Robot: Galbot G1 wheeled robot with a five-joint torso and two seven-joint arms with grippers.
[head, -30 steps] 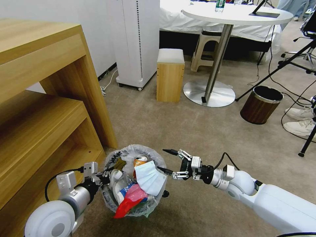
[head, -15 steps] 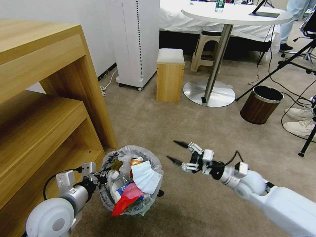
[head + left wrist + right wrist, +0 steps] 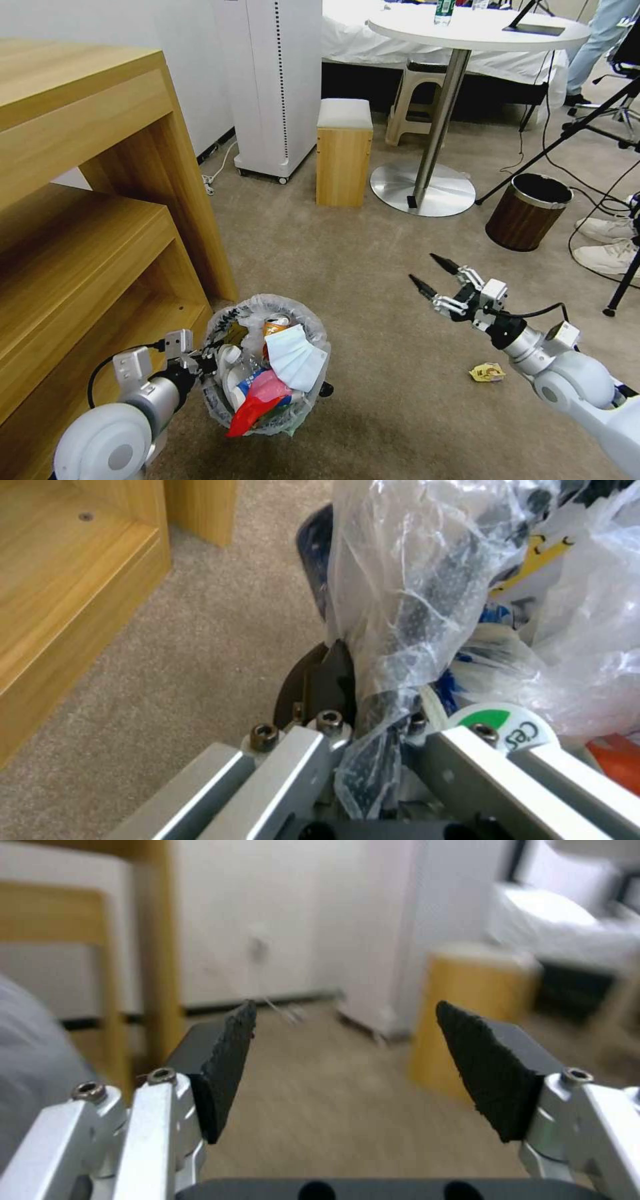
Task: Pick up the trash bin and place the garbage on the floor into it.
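Observation:
The trash bin (image 3: 267, 407), lined with a crinkly white plastic bag (image 3: 433, 580), stands low over the beige floor (image 3: 400, 413) beside the wooden shelf. It holds a pale blue mask (image 3: 297, 357), a red wrapper (image 3: 257, 400), an orange can (image 3: 277, 327) and a bottle. My left gripper (image 3: 203, 365) is shut on the bin's near-left rim (image 3: 313, 565), bag pinched between its fingers (image 3: 327, 680). My right gripper (image 3: 435, 275) hangs open and holding nothing above the carpet, well right of the bin; its pads (image 3: 230, 1060) stand wide apart. A yellow wrapper (image 3: 487, 372) lies on the floor under the right forearm.
A wooden shelf unit (image 3: 87, 220) fills the left side. Farther off stand a wood stool (image 3: 343, 153), a round table's metal base (image 3: 423, 190), a brown metal-rimmed bin (image 3: 527, 212), tripod legs and cables (image 3: 587, 133). A person's white shoes (image 3: 610, 243) are at the right edge.
My right gripper has drawn away from the bin, moving right and farther out, still open. The yellow wrapper now shows on the carpet. Bin and left gripper barely moved.

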